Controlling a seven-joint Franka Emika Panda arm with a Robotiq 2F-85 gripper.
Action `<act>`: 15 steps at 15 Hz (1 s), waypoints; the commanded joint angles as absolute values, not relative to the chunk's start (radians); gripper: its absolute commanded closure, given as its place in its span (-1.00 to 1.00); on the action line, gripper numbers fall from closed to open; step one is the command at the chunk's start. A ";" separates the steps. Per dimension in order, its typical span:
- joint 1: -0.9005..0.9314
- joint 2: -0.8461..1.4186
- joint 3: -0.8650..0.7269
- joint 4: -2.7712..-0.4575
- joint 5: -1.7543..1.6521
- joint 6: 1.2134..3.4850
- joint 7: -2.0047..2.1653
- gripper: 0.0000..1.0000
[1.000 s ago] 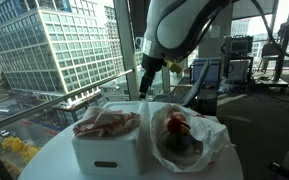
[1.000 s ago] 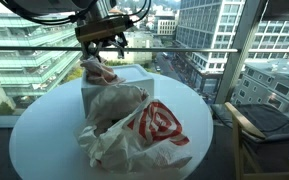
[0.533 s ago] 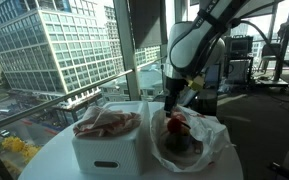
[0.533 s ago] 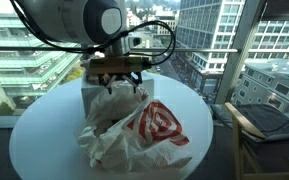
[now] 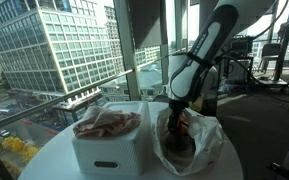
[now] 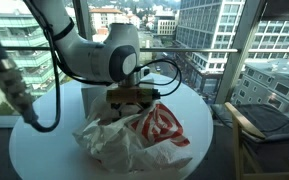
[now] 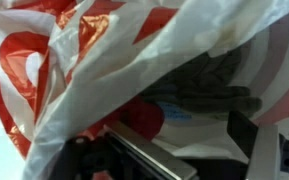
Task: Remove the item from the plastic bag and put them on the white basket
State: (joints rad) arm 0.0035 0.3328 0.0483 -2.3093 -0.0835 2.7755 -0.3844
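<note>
Reaching across, your gripper [image 5: 177, 112] has left the white basket [image 5: 109, 152] and dipped into the open mouth of the plastic bag [image 5: 210, 135] just beside it. Crinkled plastic covers part of it, but the pincer is apart. The wrist view shows a red item [image 7: 144, 118] and a dark grey item [image 7: 209, 95] inside, likely the next pick.

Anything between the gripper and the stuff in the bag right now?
Yes: in the wrist view a fold of the plastic bag hangs across the opening, partly covering the dark item and red item inside. The gripper is at the bag's mouth.
</note>
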 commanded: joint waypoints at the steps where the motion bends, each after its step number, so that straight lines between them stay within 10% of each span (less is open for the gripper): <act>1: 0.000 0.405 -0.004 -2.250 -0.183 2.824 -0.343 -1.00; 7: 0.008 0.538 -0.065 -2.166 -0.274 2.887 -0.313 -1.00; 8: 0.004 0.551 -0.066 -2.155 -0.274 2.881 -0.310 -0.50; 15: 0.035 0.428 -0.079 -2.204 -0.262 2.758 -0.216 0.44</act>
